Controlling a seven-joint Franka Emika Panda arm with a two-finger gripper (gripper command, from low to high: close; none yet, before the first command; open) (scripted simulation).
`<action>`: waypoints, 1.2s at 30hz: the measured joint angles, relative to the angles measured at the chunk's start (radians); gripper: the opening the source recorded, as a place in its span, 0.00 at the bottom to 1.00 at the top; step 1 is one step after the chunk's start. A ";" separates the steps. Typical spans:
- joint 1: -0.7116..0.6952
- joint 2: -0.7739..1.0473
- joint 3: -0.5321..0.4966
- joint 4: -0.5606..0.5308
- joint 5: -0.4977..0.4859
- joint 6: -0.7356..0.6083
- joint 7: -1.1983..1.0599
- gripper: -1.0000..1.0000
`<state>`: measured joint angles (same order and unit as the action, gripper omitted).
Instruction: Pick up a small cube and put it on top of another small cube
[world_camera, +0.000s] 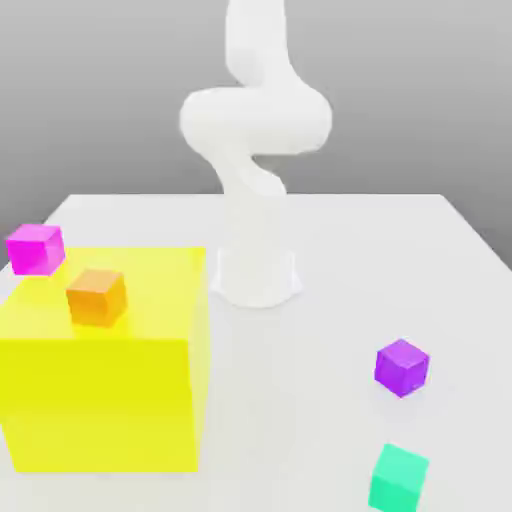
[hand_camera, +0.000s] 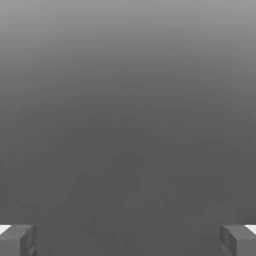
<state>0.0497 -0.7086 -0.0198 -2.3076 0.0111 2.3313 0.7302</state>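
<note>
- On the white table (world_camera: 400, 250), toward its far edge: white Panda arm (world_camera: 255, 120), base (world_camera: 255, 275) planted mid-width, links rising and curling upward out of the exterior view.
- Gripper (hand_camera: 128, 240): two grey fingertips (hand_camera: 17, 240) spread wide apart in the hand view, nothing between them; plain grey floor beyond.
- Teal-green small cube (world_camera: 398, 478): on the table at the near edge, exterior view's right, untouched.
- Purple cube (world_camera: 402, 367): near the teal one, farther back, apart from it.
- Large yellow block (world_camera: 105, 390): exterior view's left, near side.
- Orange cube (world_camera: 97, 296): resting on the yellow block's top.
- Magenta cube (world_camera: 35, 248): at the block's far left corner; whether it rests on the block or behind it cannot be told.
- Surroundings: plain grey backdrop.
</note>
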 joint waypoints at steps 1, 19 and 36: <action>0.020 0.039 -0.007 -0.003 0.007 0.014 -0.031 0.50; 0.246 0.695 -0.010 -0.058 0.097 0.239 -0.541 0.50; 0.297 1.154 0.013 -0.056 -0.003 0.477 -0.680 0.00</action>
<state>0.3466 0.4453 -0.0069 -2.3631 0.0081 2.8080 0.0501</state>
